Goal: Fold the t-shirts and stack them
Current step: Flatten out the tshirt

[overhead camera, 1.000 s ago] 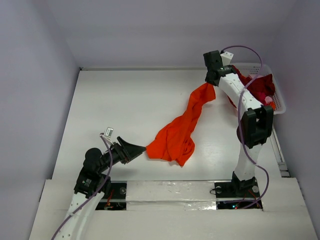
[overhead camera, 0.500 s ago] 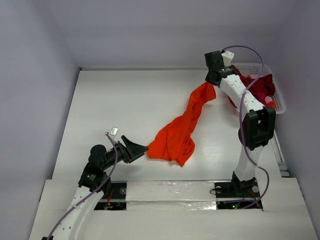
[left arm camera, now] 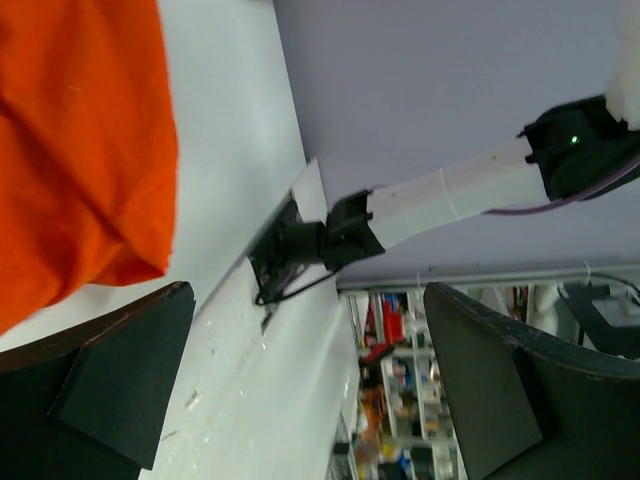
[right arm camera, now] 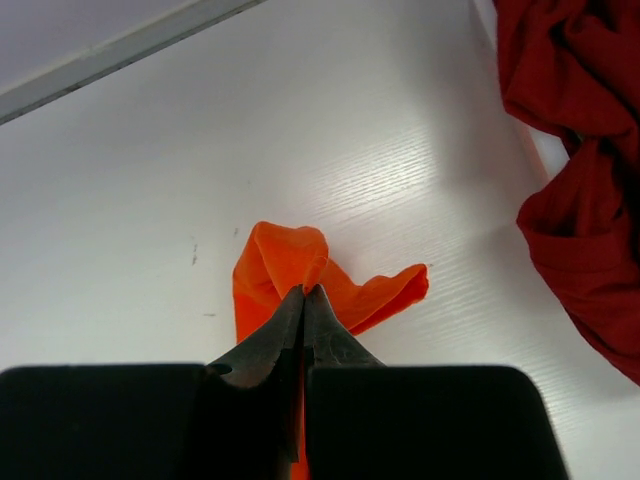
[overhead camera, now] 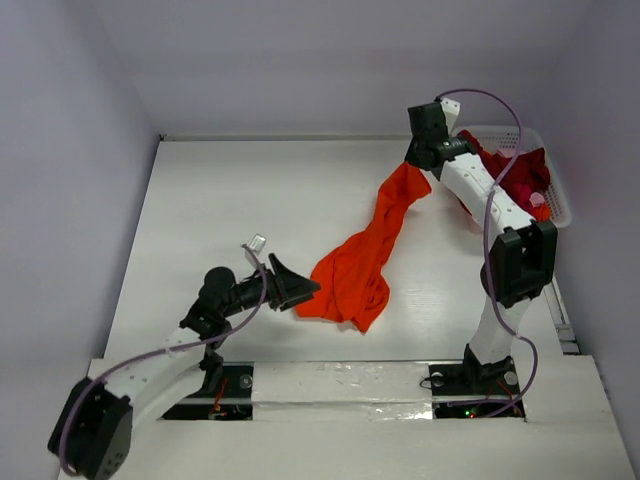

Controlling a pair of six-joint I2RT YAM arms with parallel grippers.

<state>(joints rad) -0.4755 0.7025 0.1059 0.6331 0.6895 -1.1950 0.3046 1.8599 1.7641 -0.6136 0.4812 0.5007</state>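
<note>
Left end effector (overhead camera: pixel 303 293) has reached forward, gaping beside orange t-shirt (overhead camera: pixel 352 272).

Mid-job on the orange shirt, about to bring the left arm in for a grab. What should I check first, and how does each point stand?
1. Right gripper shut on the orange t-shirt's far end: ok.
2. Left gripper open, ready to grab: ok.
3. Cloth between the left fingers: not ok; the shirt's near edge lies ahead of them.
4. Orange t-shirt spread flat: not ok; it is bunched and drawn into a strip.
5. Red t-shirt clear of the orange one: ok; it lies in the basket.
</note>
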